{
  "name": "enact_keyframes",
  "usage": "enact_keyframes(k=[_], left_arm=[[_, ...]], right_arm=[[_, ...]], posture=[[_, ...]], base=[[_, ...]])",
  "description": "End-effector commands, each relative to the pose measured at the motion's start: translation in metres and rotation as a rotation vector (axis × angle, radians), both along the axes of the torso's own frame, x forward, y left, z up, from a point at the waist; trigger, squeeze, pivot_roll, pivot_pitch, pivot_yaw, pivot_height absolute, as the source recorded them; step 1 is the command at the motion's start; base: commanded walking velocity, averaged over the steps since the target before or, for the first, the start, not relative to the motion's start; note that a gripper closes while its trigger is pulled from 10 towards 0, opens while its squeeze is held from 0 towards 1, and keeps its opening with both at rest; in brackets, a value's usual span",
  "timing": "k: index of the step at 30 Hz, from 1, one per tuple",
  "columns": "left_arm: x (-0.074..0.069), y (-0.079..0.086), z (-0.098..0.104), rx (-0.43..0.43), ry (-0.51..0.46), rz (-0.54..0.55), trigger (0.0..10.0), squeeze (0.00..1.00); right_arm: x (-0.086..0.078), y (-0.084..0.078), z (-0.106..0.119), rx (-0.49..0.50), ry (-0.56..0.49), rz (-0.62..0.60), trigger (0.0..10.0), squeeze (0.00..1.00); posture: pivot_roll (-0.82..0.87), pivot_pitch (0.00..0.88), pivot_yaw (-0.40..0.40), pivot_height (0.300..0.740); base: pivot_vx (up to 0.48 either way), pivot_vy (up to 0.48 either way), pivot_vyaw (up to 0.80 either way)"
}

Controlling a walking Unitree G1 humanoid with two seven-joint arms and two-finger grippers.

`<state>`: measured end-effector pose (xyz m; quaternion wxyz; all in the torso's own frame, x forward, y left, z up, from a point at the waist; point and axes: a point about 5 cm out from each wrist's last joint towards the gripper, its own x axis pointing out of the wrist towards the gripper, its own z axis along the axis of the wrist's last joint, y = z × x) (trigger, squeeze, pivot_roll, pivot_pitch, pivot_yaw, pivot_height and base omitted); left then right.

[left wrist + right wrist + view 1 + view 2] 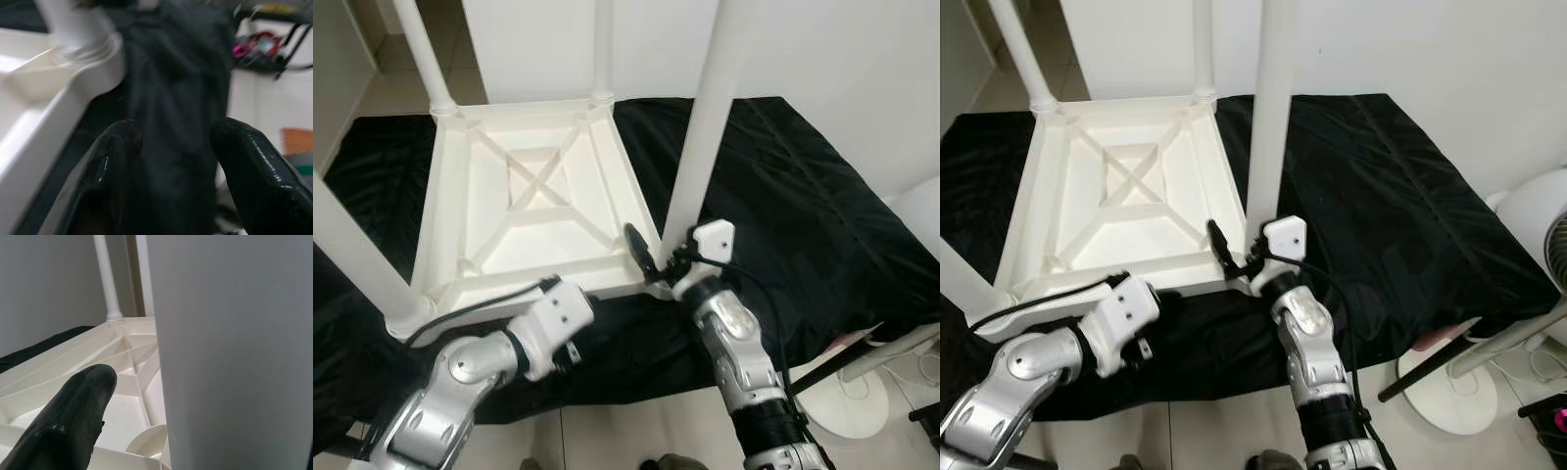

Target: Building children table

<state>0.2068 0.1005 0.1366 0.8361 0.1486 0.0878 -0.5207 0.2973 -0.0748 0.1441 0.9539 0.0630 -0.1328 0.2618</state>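
**Desk:** What sits nearest the lens?

**Photographer:** The two silver arms. The left pincer (570, 354) hangs low over the black cloth (803, 215) just off the near edge of the upturned white plastic children's table (533, 196), its glossy black fingers (105, 171) spread wide and holding nothing. The right pincer (651, 257) is at the near right corner, where one tall white cylindrical leg (705, 117) stands in its socket. One finger (73, 421) lies beside that leg; the pair is not closed on it.

**Desk:** And beyond?

**Photographer:** The table lies top-down on the cloth, its ribbed underside with an X-shaped brace facing up. Another leg rises at the near left corner (352, 255), two more at the far corners (426, 54), with a white wall behind. A white pedestal fan base (1459, 392) stands on the tiled floor to the right.

**Desk:** What could go wrong?

**Photographer:** If that near right leg is not fully seated, a sideways nudge from the right arm could probably tilt it or pop it from the socket. The left arm could snag the loose cloth.

**Desk:** Do the views differ?

**Photographer:** The right wrist camera looks across the ribs to a far leg (107, 279). The left wrist camera, blurred, catches pink and red clutter (257, 46) past the cloth.
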Motion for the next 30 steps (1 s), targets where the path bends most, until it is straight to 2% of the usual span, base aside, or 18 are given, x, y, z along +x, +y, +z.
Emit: enact_keyframes(k=[1, 7, 15, 16, 18, 21, 30], left_arm=[[0.002, 0.003, 0.002, -0.016, 0.007, 0.019, 10.0, 0.0], [0.017, 0.004, 0.007, -0.083, -0.026, 0.148, 10.0, 0.0], [0.036, -0.013, 0.016, -0.176, -0.053, 0.294, 10.0, 0.0], [0.036, -0.013, 0.016, -0.176, -0.053, 0.294, 10.0, 0.0], [0.048, -0.016, 0.019, -0.188, -0.046, 0.346, 10.0, 0.0], [0.056, -0.017, 0.023, -0.22, -0.016, 0.384, 10.0, 0.0], [0.054, -0.017, 0.024, -0.231, -0.012, 0.423, 10.0, 0.0]], right_arm=[[-0.002, 0.015, -0.002, -0.015, 0.014, 0.067, 10.0, 0.0], [-0.001, 0.02, -0.004, -0.029, 0.024, 0.075, 10.0, 0.0], [0.009, 0.012, 0.001, -0.011, 0.004, -0.003, 10.0, 0.0], [0.009, 0.012, 0.001, -0.011, 0.004, -0.003, 10.0, 0.0], [0.014, 0.01, 0.003, -0.013, -0.006, -0.01, 10.0, 0.0], [0.022, 0.01, 0.005, -0.031, -0.016, -0.021, 10.0, 0.0], [0.025, 0.004, 0.007, -0.035, -0.027, -0.058, 10.0, 0.0]], posture=[[0.03, 0.0, -0.037, 0.74], [0.02, 0.0, -0.039, 0.74], [0.01, 0.0, -0.041, 0.74], [0.01, 0.0, -0.041, 0.74], [0.0, 0.018, -0.037, 0.74], [-0.01, 0.038, -0.038, 0.74], [-0.01, 0.079, -0.044, 0.74]], base=[[0.0, 0.0, 0.0], [0.0, 0.0, 0.0], [0.0, 0.0, 0.0], [0.0, 0.0, 0.0], [0.0, 0.0, 0.0], [0.0, 0.0, 0.0], [0.0, 0.0, 0.0]])
